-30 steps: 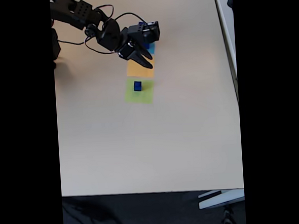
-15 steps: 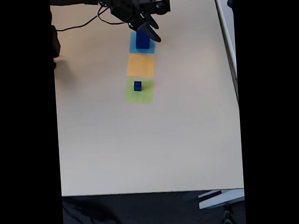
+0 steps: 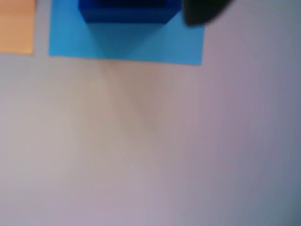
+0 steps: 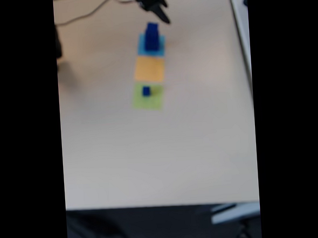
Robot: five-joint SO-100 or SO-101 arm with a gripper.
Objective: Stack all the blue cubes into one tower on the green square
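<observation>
The blue cubes are split: one small cube [image 4: 146, 90] sits on the green square [image 4: 147, 97], while a taller stack [image 4: 152, 36] stands two squares beyond it on the light-blue square [image 4: 151, 46], untransferred, with the gripper [image 4: 162, 13] past it, its closure unreadable.

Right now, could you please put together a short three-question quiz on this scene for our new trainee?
1. True or false: the small blue cube sits on the orange square.
2. In the fixed view, which flat square carries the taller stack of blue cubes? A) green square B) light-blue square C) orange square
3. Fill in: in the fixed view, the hand is at the ____ edge of the picture, beyond the light-blue square.

Key
1. False; it sits on the green square.
2. B
3. top
</observation>
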